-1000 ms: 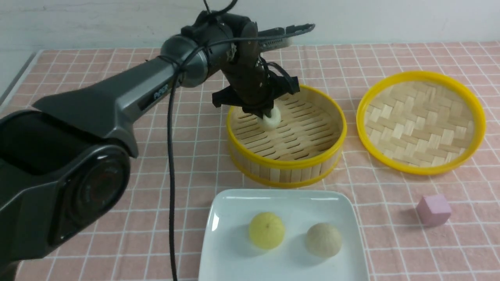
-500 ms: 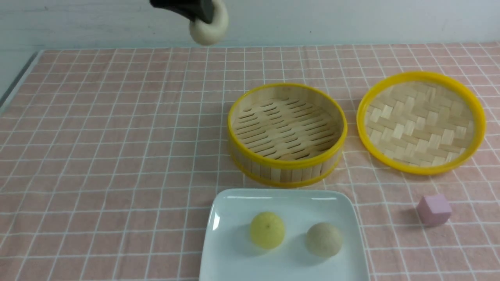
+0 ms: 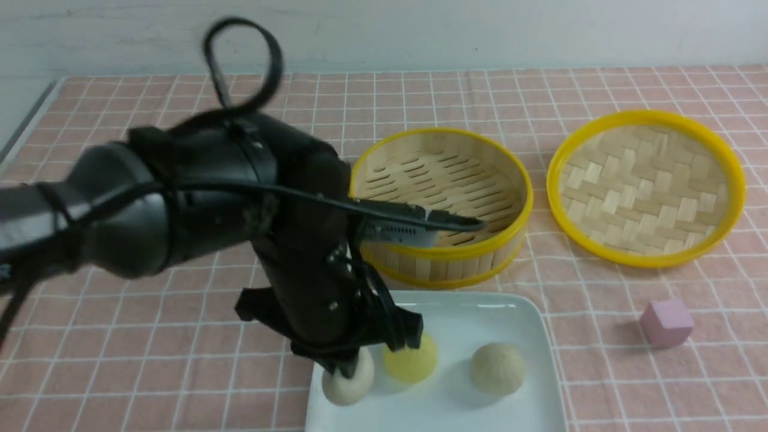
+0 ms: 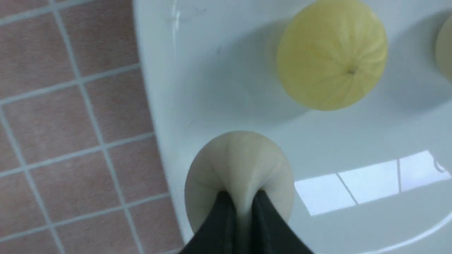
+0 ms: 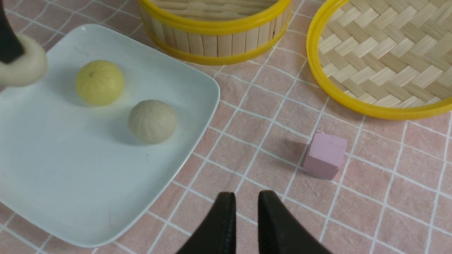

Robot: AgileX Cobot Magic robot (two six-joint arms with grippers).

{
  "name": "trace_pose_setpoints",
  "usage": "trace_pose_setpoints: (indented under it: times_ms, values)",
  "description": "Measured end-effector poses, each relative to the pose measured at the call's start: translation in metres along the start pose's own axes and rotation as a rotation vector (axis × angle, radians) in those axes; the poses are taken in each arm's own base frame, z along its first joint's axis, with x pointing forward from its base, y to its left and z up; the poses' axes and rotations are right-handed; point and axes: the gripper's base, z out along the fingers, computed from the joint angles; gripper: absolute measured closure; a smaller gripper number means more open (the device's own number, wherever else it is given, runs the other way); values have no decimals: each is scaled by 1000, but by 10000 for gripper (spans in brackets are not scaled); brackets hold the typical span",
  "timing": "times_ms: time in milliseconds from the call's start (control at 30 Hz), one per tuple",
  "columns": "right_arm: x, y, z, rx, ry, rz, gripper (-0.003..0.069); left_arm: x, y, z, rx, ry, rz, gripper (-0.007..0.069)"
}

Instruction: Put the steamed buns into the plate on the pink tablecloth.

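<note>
Keeping the right gripper idle nearest me, I see its jaws slightly parted around nothing above the pink tablecloth; the pink cube sits a little ahead of it. The work is on the left. The left gripper is pinching the pale bun by its pleated top, low over the plate and right at its rim, on the side away from the other buns. I can't tell whether the bun's base touches the glaze yet.

To do this well, I'd nudge inward off the sloped rim first, then lower until the bun sits. Only then would I part the jaws slowly, lifting straight up so the soft top doesn't stick and drag. The yellow bun lies close beside the gripper, so I'd stop short of it; the second pale bun is beyond that, apart. Farther past the gripper stand the bamboo steamer, empty, and its lid.

A second ago this bun was being pinched inside the steamer; half a second ago it hung high over the far cloth. The two plated buns haven't moved.
</note>
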Motion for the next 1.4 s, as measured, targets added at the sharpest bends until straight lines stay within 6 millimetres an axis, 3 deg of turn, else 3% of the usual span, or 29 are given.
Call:
trace_pose_setpoints:
  times_ms: [100,233,400,467,633,800,967,1100,1167,1300,1400]
  values:
    - [0,0,0,0,0,0,532,-7,-2,21,-14,-5,7,577]
    - [0,0,0,0,0,0,530,-8,-2,35,-29,17,-3,549]
    - [0,0,0,0,0,0,523,-12,-4,38,-16,0,-14,444]
    - [0,0,0,0,0,0,522,-14,-5,36,-16,0,-14,398]
    - [1,1,0,-13,10,11,520,-35,-15,5,-12,-34,-4,214]
    - [2,2,-1,-17,17,13,522,-48,-18,-22,-39,-59,15,158]
    - [-5,3,-25,-20,3,0,566,-57,-19,-37,-60,-103,32,181]
    - [-3,4,-54,-4,-14,-24,661,-58,-19,-38,-63,-115,35,280]
    - [1,4,-60,5,-46,-23,671,-58,-19,-38,-65,-116,36,336]
    - [10,2,-51,11,-199,20,672,-59,-18,-39,-80,-125,46,471]
    - [17,0,-25,16,-309,36,672,-59,-17,-39,-84,-127,48,545]
